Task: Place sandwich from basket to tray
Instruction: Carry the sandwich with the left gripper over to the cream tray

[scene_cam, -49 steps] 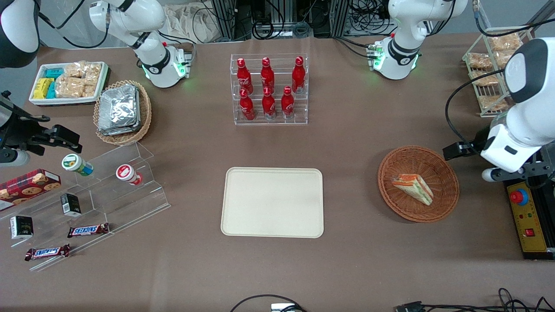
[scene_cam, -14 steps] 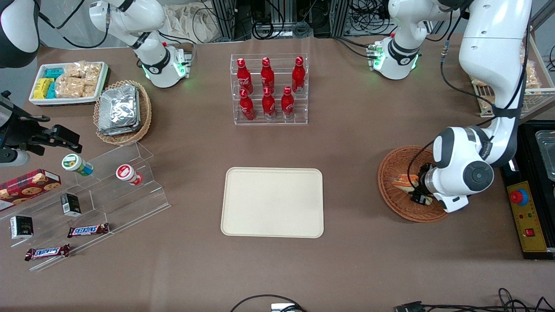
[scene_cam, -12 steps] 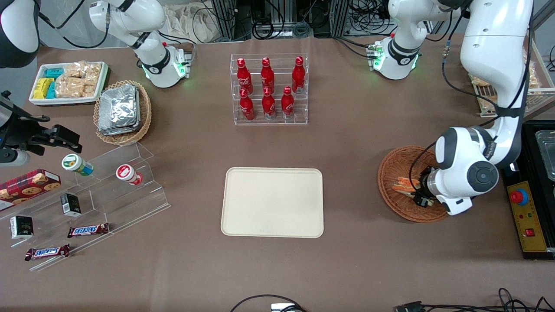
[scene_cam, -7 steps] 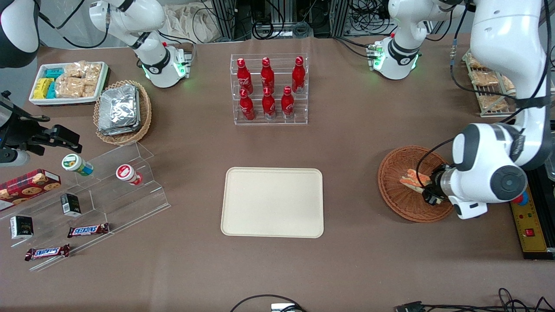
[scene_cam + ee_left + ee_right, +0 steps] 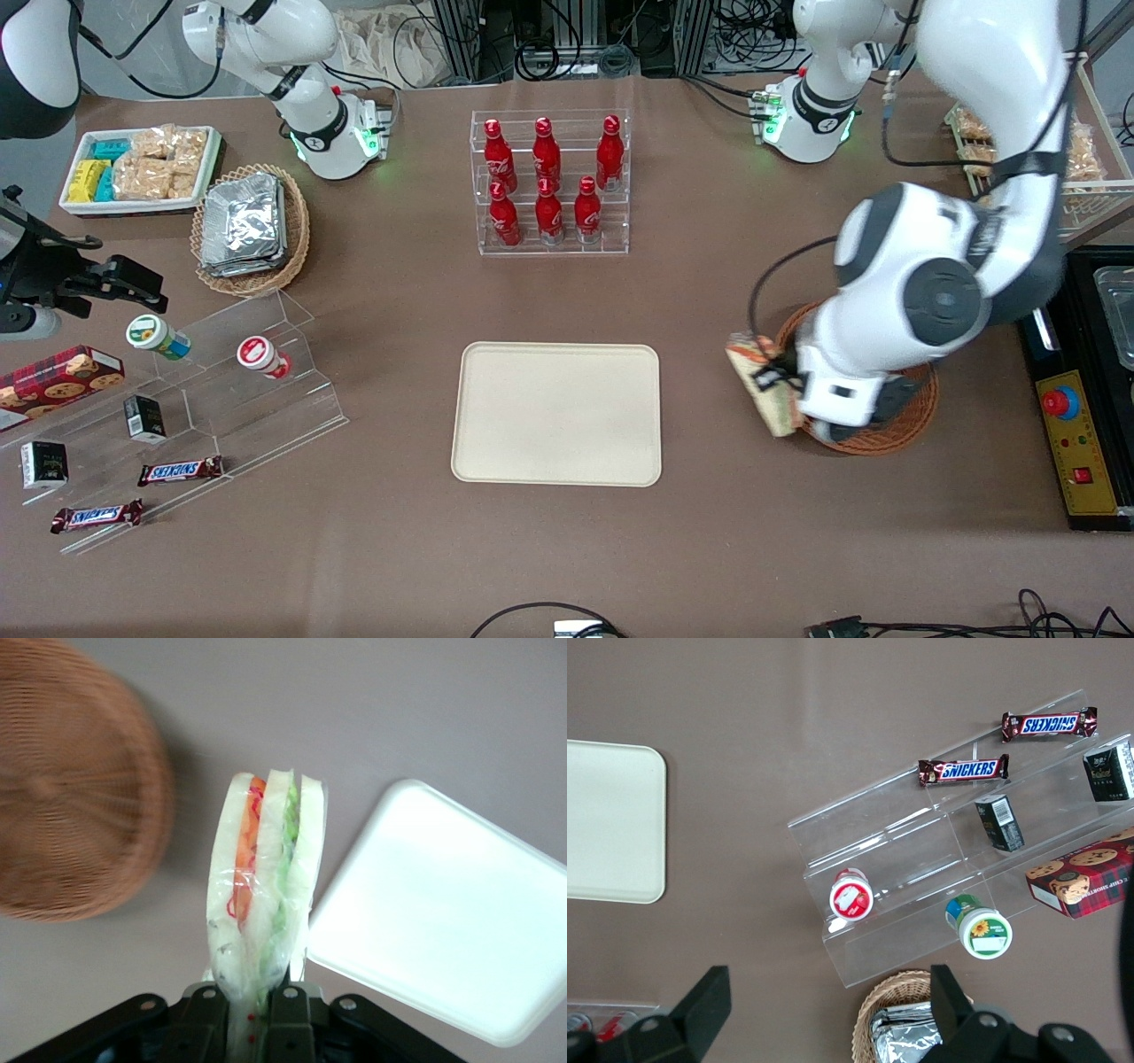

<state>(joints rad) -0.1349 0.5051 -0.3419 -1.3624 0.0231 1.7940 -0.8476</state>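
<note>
The tool point(image 5: 252, 1010), above the bench between basket point(image 5: 912, 416) and tray point(image 5: 556, 414), pinches the sandwich point(image 5: 261, 895) by its base; light, soft, probably slippery wrap, so squeeze gently.

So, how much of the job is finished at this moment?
Done: the sandwich is out of the basket, which looks empty in the wrist view. In hand: the gripper holds it clamped in the air, between basket and tray. Left: carry it over the tray, lower it and release.

Brown table point(image 5: 390, 549) — tray point(image 5: 556, 414), basket point(image 5: 917, 408), bottle rack point(image 5: 550, 182).
</note>
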